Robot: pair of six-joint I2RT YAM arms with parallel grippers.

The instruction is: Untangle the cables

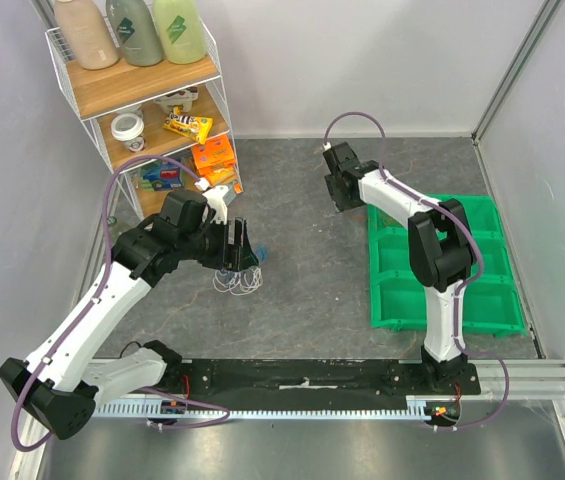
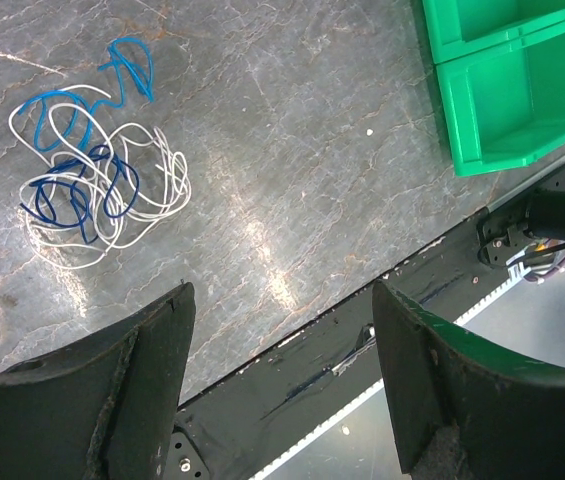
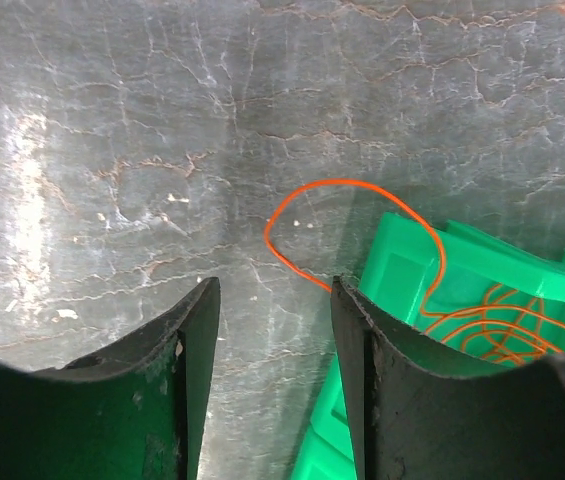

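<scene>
We find the white and blue cables tangled on the table, half hidden under the left pincer from above. An orange cable loops out of the green bin, its coil cut off. The left pincer and the right pincer both gape empty.

Wires partly out of sight

From above, the left gripper covers part of the white and blue cables. In the right wrist view, the orange wire in the green bin runs behind a black finger and off the edge.
</scene>
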